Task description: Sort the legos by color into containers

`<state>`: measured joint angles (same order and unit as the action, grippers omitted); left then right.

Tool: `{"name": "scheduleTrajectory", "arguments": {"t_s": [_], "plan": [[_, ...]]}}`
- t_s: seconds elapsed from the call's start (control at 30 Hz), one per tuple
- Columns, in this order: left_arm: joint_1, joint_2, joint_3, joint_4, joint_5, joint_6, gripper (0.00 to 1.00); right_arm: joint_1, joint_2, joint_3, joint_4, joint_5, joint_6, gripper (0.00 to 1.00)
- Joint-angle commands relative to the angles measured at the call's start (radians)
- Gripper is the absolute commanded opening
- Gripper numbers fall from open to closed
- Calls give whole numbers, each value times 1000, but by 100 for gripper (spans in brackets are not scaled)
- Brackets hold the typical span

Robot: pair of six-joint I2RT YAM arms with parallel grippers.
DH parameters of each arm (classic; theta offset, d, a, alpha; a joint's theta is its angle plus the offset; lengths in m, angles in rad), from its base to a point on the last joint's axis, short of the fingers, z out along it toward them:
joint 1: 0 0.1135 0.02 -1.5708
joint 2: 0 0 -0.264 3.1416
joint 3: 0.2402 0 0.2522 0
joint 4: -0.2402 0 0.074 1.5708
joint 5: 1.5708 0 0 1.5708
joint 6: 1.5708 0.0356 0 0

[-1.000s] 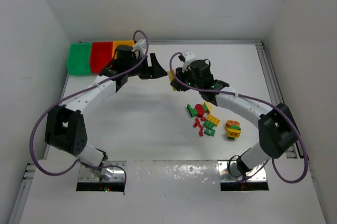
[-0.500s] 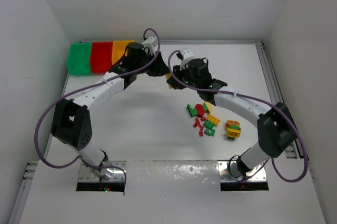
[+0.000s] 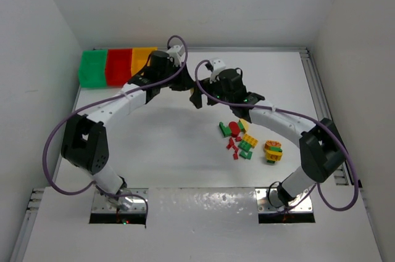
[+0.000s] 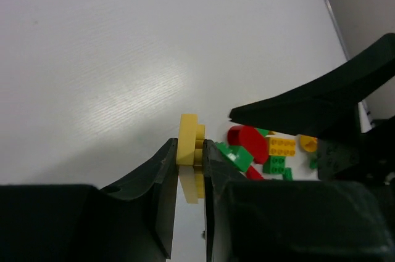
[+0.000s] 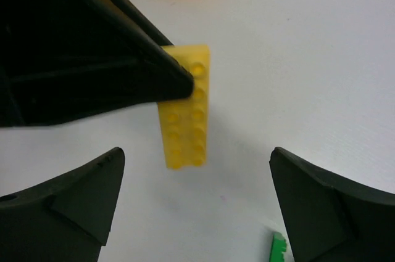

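Observation:
A flat yellow lego (image 4: pixel 187 145) hangs above the table, pinched on edge by my left gripper (image 4: pixel 189 148), which is shut on it. In the right wrist view the same yellow lego (image 5: pixel 185 120) sticks out from the left fingers (image 5: pixel 92 71). My right gripper (image 5: pixel 196 156) stands open around it without touching. The two grippers meet at the table's middle back, left gripper (image 3: pixel 187 85) and right gripper (image 3: pixel 199 97). The containers sit at the back left: green (image 3: pixel 93 68), red (image 3: pixel 117 66), yellow-orange (image 3: pixel 143 57). The other legos (image 3: pixel 239 137) lie in a pile to the right.
A small stack of yellow, green and red bricks (image 3: pixel 273 150) stands right of the pile. A green brick (image 5: pixel 279 251) lies below the right gripper. White walls close in the table on the left, back and right.
My left gripper has closed on the yellow lego. My right gripper has opened and let it go.

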<state>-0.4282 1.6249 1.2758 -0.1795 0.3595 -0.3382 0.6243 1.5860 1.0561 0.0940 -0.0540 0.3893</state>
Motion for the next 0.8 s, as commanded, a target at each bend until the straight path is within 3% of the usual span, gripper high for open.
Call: {"name": "scheduleTrajectory", "arguments": {"t_s": [0.0, 0.2, 0.3, 0.43, 0.77], "plan": [[57, -5, 56, -40, -105, 97, 0, 3, -1, 56, -19, 49, -46, 99], [233, 35, 193, -113, -253, 249, 0, -1, -30, 70, -57, 108, -84, 99], [333, 146, 368, -200, -350, 372, 0, -2, -35, 82, -91, 109, -92, 99], [411, 387, 672, -322, -355, 425, 0, -6, -29, 84, -141, 115, -98, 99], [419, 558, 715, -132, -384, 392, 0, -9, -20, 82, -183, 144, -104, 99]]}}
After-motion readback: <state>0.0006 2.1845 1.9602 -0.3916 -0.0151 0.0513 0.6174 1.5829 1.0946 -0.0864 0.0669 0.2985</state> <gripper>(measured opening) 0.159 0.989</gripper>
